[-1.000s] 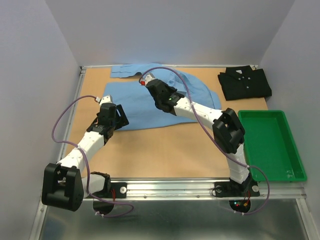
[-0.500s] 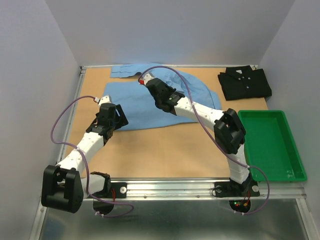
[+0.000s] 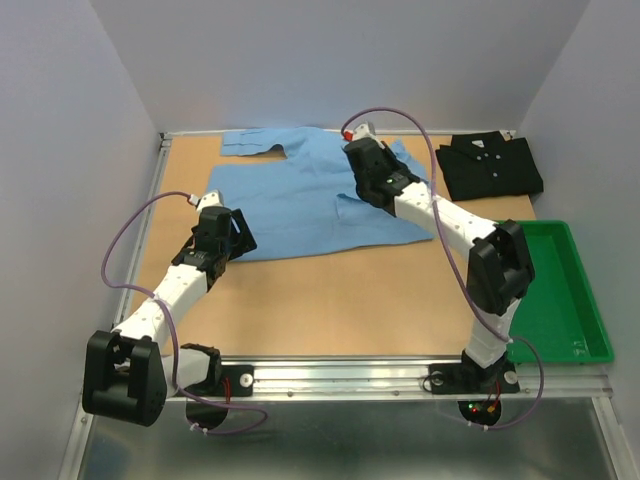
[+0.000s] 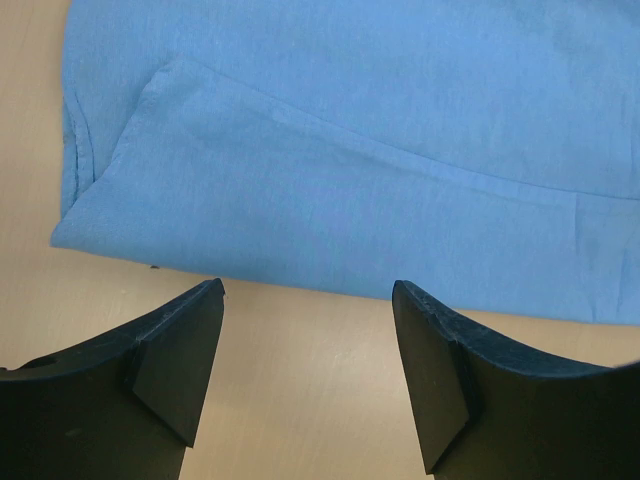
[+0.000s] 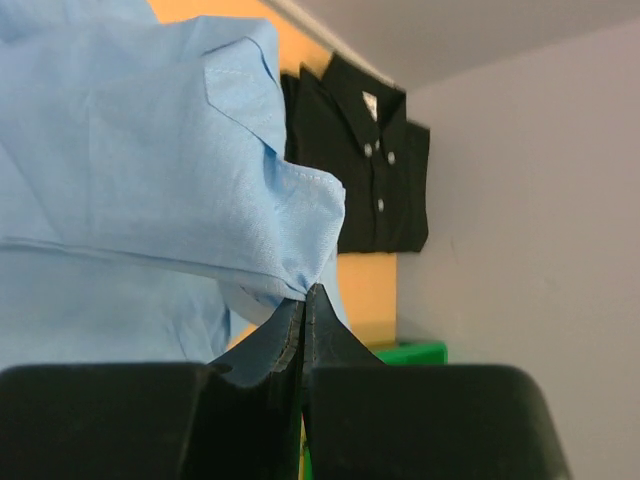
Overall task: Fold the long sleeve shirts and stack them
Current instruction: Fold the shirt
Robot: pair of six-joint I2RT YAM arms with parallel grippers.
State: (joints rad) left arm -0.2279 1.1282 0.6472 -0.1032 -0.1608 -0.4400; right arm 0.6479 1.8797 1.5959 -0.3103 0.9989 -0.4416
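Light blue shirt (image 3: pixel 290 200), rumpled, has its edge clamped between the right fingers (image 5: pixel 258 352), while the spread left fingers (image 4: pixel 172 352) hover beside its hem.

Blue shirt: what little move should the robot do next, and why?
Probably the right gripper, shut on a lifted edge of the light blue shirt, should carry that edge across the shirt and lay it down as a fold. The shirt lies spread out, while the black shirt is already folded. The left gripper is open.
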